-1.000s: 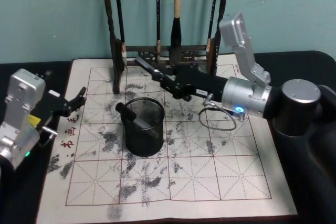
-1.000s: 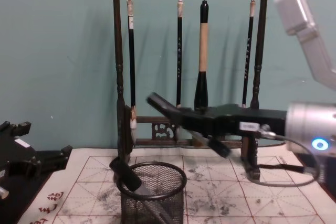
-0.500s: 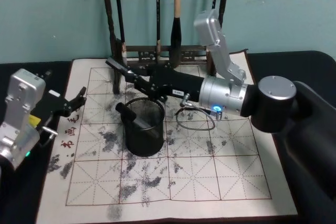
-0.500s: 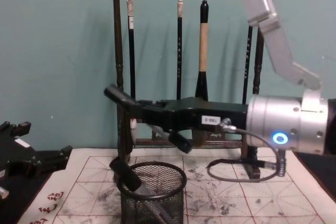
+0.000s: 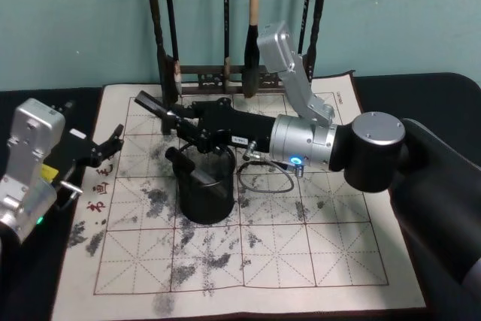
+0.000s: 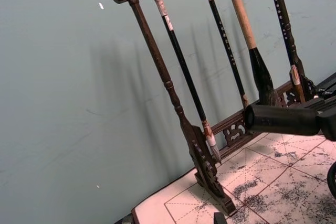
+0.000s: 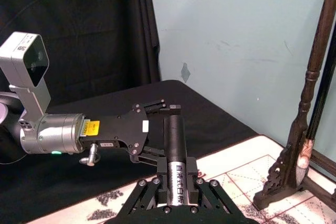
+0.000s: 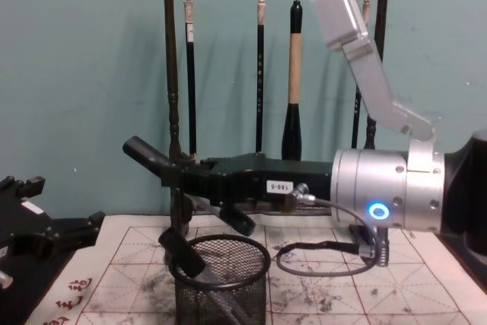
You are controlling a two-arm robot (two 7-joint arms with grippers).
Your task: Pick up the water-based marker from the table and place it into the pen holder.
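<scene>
My right gripper (image 5: 182,120) is shut on the water-based marker (image 5: 152,104), whose black cap sticks out past the fingers; its silver printed barrel (image 7: 176,174) lies between them. The marker (image 8: 146,154) is held at a clear slant, cap end raised, above the far left rim of the pen holder (image 5: 207,189), a black mesh cup (image 8: 221,283) standing on the table's gridded mat (image 5: 301,261). Another black-capped marker (image 5: 179,158) leans inside the holder against its left rim. My left gripper (image 5: 111,146) is parked open at the mat's left edge.
A tall dark wooden brush rack (image 5: 167,73) with several hanging brushes (image 8: 294,74) stands along the back of the mat, just behind my right arm. A grey cable loop (image 5: 263,178) hangs under the right wrist, right of the holder.
My right arm has swung left with the marker, from right of the holder and near the rack to over the holder's far left rim. The left arm has not moved.
</scene>
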